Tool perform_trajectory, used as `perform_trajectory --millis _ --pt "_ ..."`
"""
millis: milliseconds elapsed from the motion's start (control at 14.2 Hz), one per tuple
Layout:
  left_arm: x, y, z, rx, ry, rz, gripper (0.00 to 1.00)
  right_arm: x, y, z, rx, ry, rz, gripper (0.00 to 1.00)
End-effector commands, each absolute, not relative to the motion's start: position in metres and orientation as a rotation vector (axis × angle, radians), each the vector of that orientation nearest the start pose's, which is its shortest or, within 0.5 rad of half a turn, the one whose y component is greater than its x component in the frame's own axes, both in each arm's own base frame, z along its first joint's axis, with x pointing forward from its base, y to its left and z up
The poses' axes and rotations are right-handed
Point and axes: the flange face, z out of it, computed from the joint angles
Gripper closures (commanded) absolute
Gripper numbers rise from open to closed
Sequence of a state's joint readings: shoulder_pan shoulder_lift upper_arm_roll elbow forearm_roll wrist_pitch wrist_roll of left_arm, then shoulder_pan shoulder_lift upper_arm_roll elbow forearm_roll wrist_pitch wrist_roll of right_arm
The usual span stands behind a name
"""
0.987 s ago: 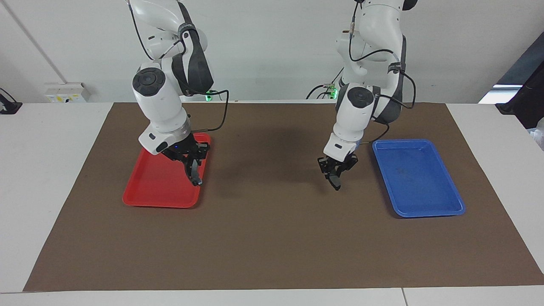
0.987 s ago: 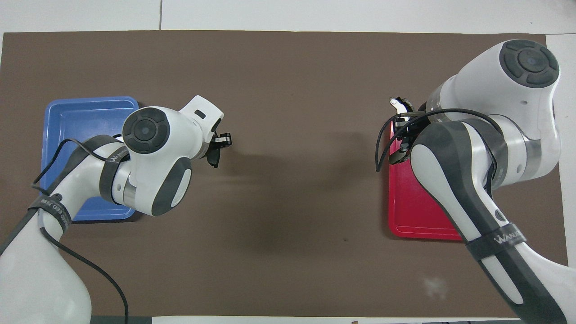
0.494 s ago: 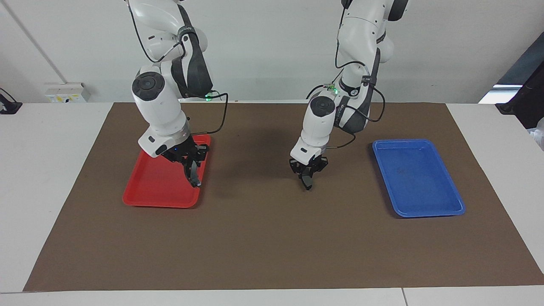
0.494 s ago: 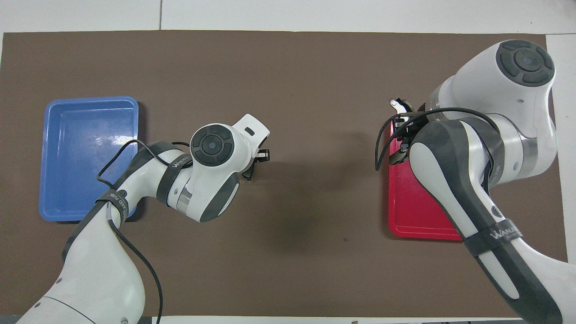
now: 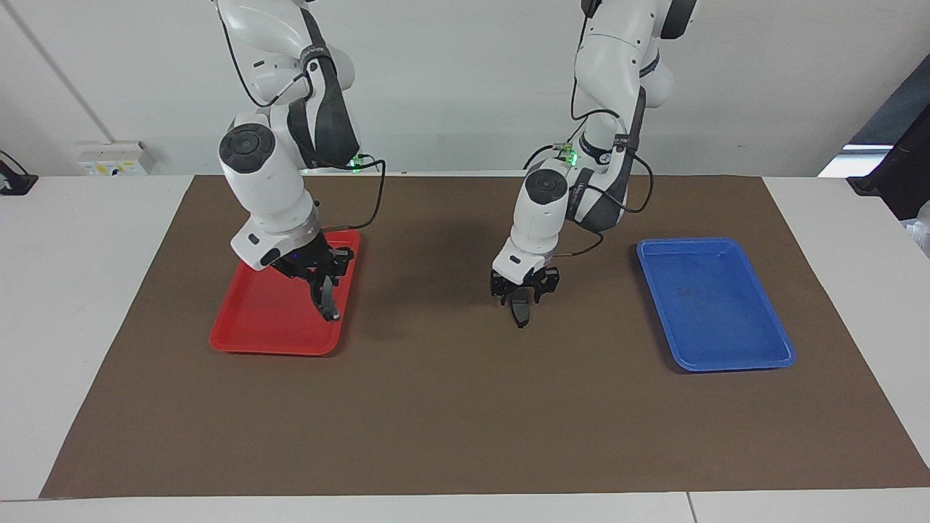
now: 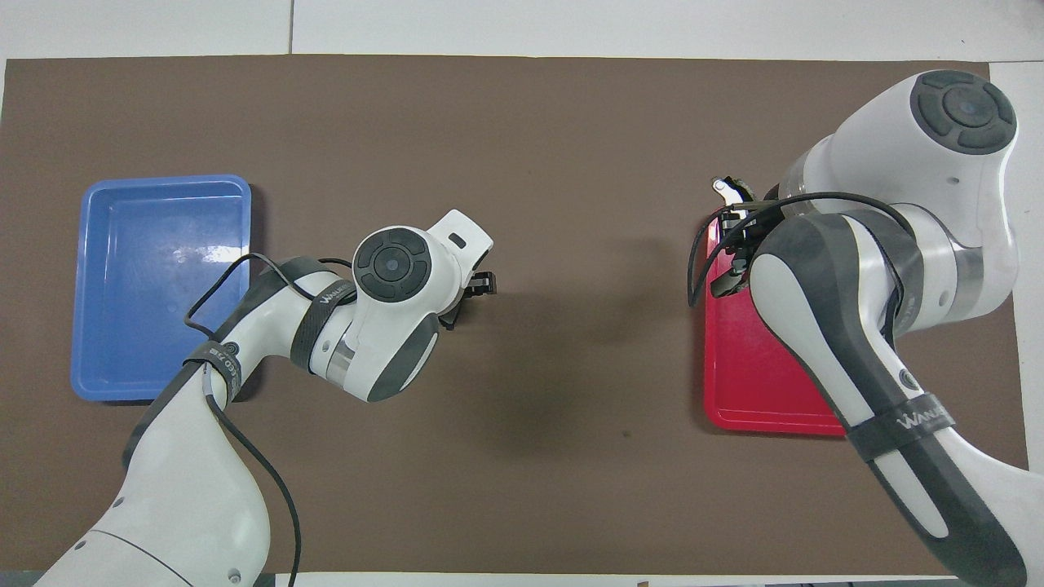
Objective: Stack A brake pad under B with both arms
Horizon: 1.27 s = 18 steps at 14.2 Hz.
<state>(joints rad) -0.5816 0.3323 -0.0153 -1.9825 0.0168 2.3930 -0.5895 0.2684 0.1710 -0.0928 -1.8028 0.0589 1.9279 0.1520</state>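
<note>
My left gripper [image 5: 520, 293] is letting go of the short dark grey A brake pad [image 5: 520, 313], which stands on edge on the brown mat near its middle. In the overhead view the left wrist [image 6: 400, 265] hides most of this gripper and pad. My right gripper [image 5: 320, 278] is shut on the longer curved black pad B [image 5: 328, 299]. It holds B on edge well above the red tray [image 5: 254, 319], at the tray's side toward the mat's middle. In the overhead view only a light tab of B [image 6: 723, 187] shows past the right arm.
A blue tray [image 5: 716, 305] lies empty at the left arm's end of the mat; it also shows in the overhead view [image 6: 147, 269]. The red tray [image 6: 746, 383] lies at the right arm's end. The brown mat [image 5: 465, 407] covers the table between them.
My left arm has carried the short pad from beside the blue tray to the mat's middle. My right gripper has shifted only slightly over the red tray with B.
</note>
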Motion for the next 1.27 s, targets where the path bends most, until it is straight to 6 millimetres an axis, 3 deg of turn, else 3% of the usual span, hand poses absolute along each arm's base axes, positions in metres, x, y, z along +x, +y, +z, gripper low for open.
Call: perform_trajectory --millis 0,141,282,635,917,1058,1199 --pt "0.516 -0.338 0.316 -3.169 0.017 -0.134 0.00 0.596 0.119 0.452 -3.098 -0.047 0.074 0.97" --pt "0.527 -0.313 0.336 -3.164 -0.048 -0.130 0.00 0.595 0.131 0.455 -3.097 -0.061 0.059 0.97" --pt "0.541 -0.274 0.365 -3.161 -0.127 -0.145 0.00 0.591 0.156 0.463 -3.093 -0.061 0.042 0.97" --pt "0.568 -0.158 0.421 -3.136 -0.066 -0.125 0.00 0.581 0.283 0.478 -3.023 0.091 0.002 1.00" --pt "0.566 -0.070 0.469 -3.124 0.034 -0.100 0.00 0.581 0.390 0.441 -3.023 0.085 0.019 1.00" --pt "0.566 -0.041 0.497 -3.121 0.041 -0.057 0.00 0.579 0.434 0.406 -3.005 0.101 -0.031 1.00" --pt "0.569 -0.019 0.533 -3.123 0.059 -0.020 0.00 0.566 0.464 0.383 -2.999 0.051 -0.065 1.00"
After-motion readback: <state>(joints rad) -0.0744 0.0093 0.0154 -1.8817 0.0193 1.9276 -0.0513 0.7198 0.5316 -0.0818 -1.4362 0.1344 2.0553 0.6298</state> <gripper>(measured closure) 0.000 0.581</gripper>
